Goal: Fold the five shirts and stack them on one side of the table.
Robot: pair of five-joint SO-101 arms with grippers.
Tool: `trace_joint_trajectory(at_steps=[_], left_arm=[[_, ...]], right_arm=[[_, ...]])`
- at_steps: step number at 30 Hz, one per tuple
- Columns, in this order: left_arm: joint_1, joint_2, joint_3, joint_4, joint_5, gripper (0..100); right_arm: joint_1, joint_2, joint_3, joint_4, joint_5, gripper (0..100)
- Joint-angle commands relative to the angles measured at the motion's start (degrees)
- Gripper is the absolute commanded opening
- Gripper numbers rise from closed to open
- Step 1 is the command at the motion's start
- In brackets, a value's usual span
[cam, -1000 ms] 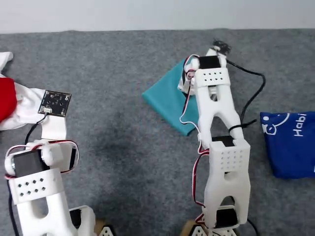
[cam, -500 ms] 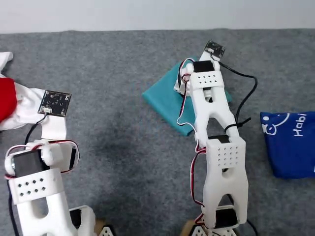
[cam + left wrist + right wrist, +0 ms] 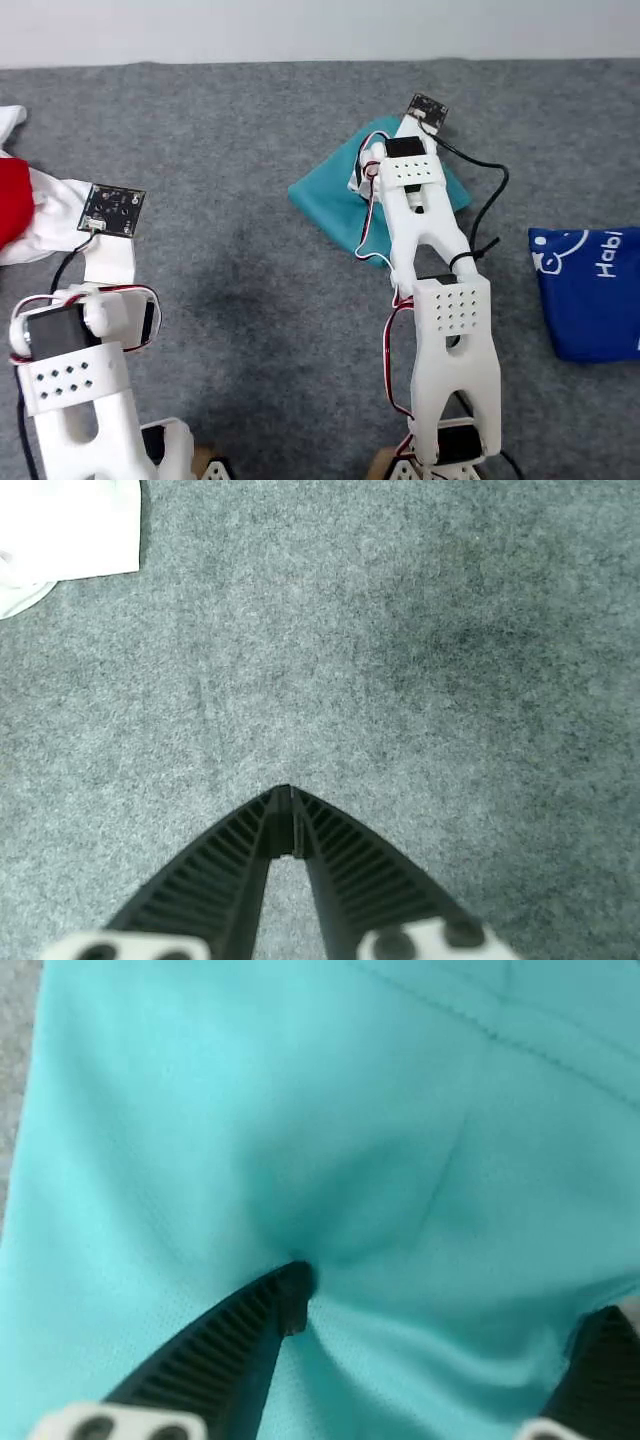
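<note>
Bright, even light falls from above on the mat [image 3: 200, 120]. In the high view a soft, faint shadow darkens it down-left of the teal shirt [image 3: 330, 205]. Deeper shade gathers in a dent on the shirt itself.

We see teal shirt [image 3: 330, 1130] spread under right gripper [image 3: 448, 1310]. Jaws apart: one ribbed black finger [image 3: 235, 1345] presses tip into cloth, fabric dimpled and shadowed around it, creases fanning out. Second finger [image 3: 605, 1355] partly in sight, well apart from first, cloth bunched between them. We note stitched seam [image 3: 440, 1005] running across shirt, sliver of grey table [image 3: 12, 1080] beside shirt edge.
</note>
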Motion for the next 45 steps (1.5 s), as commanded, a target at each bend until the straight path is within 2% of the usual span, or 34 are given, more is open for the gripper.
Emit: trace_joint_trajectory(at_steps=[1,5,11,16,21,34,39,45], left_arm=[[-0.4,-1.1,-0.2,-1.1,-0.4,0],[-0.4,-1.1,-0.2,-1.0,-0.4,0],[-0.4,-1.1,-0.4,-1.0,-0.4,0],[-0.4,-1.1,-0.4,-1.0,-0.4,0],[-0.4,-1.1,-0.4,-1.0,-0.4,0],[-0.4,-1.1,-0.6,-1.0,-0.4,0],[-0.4,-1.1,-0.5,-1.0,-0.4,0],[-0.4,-1.1,-0.2,-0.9,-0.4,0]], right_arm=[[0.5,0.2,-0.5,-1.2,-0.4,27.3],[0.6,0.2,-0.5,-1.2,-0.7,11.1],[0.6,0.2,-0.5,-1.2,-0.6,0.7],[0.8,-0.4,-1.0,-0.3,-0.4,0.9],[2.1,-4.7,-6.3,7.3,-0.1,0.9],[2.7,-11.8,-25.7,25.7,9.6,0.8],[5.8,-12.4,-34.9,31.9,14.1,0.8],[11.6,-12.5,-40.5,32.2,21.0,0.8]])
